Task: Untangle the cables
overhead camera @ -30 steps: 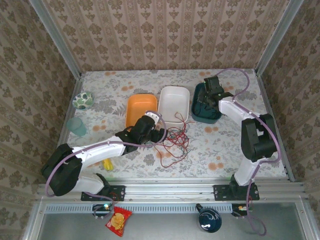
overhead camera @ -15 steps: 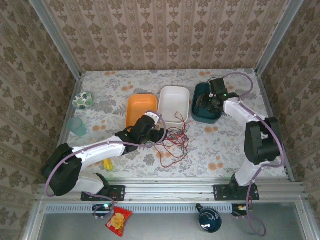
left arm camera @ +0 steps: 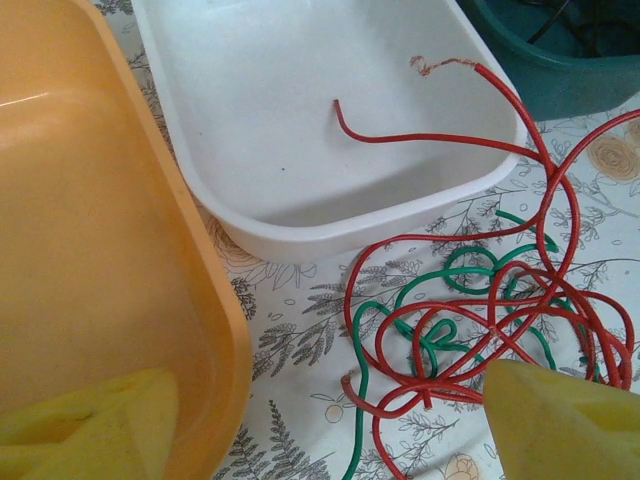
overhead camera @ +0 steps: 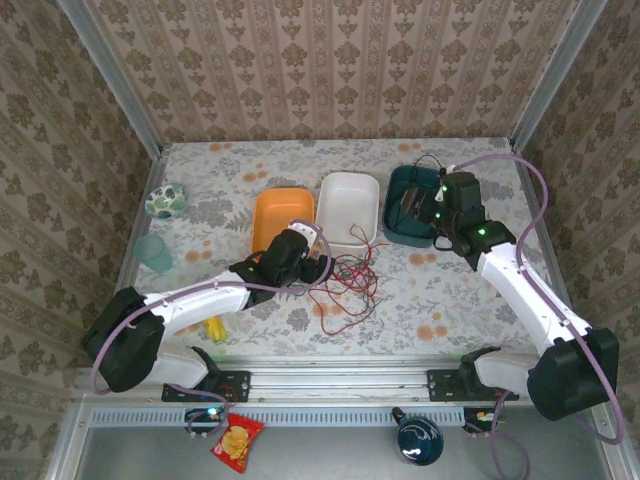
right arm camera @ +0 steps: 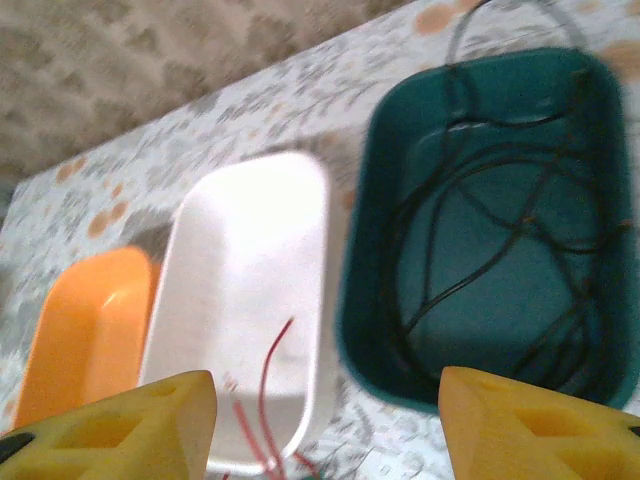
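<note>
My right pincer point(right arm camera: 325, 425), wide and empty, had drawn back from the teal bin point(right arm camera: 352, 300). The black cable point(right arm camera: 440, 185) lay inside, separated. The red cable point(left arm camera: 430, 138) and green cable point(left arm camera: 470, 250) remained tangled.

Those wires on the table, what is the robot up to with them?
Two robot arms are sorting out tangled cables. The black cable lies in the teal bin, with the right gripper open above it. The red cable and green cable lie tangled together on the table before the white bin, the left gripper open beside them, holding nothing.
</note>
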Controlling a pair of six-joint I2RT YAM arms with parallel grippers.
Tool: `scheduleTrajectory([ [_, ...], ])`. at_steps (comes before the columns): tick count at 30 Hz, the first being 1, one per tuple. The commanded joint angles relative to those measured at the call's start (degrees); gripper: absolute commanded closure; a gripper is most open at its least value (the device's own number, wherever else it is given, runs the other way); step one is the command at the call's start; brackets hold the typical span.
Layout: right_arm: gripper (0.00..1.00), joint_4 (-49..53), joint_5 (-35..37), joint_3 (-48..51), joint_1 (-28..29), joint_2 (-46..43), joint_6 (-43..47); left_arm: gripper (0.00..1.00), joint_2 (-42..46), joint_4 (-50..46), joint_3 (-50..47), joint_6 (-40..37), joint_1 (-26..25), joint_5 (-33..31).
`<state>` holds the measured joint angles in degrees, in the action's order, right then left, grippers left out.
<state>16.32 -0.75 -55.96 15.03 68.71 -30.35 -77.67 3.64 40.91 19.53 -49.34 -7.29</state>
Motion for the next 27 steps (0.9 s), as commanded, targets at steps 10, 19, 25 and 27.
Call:
scheduleTrajectory([
  [10,0.46,2.1,-12.67,-0.07,11.43,14.28,3.79,0.21,-1.45,-0.87,2.11,-2.38,-1.29,0.11],
  [19,0.49,3.28,-7.51,-2.93,11.43,17.63,4.33,0.21,-3.3,-0.16,2.4,-1.96,-2.76,-0.17],
  [25,0.52,4.89,-7.09,-6.79,11.43,20.99,6.25,0.21,-3.78,0.14,2.64,-1.96,-2.69,-0.16],
  [27,0.53,6.42,-6.44,-8.1,11.43,21.96,6.77,0.21,-3.77,-0.12,2.64,-1.95,-2.83,-0.15],
])
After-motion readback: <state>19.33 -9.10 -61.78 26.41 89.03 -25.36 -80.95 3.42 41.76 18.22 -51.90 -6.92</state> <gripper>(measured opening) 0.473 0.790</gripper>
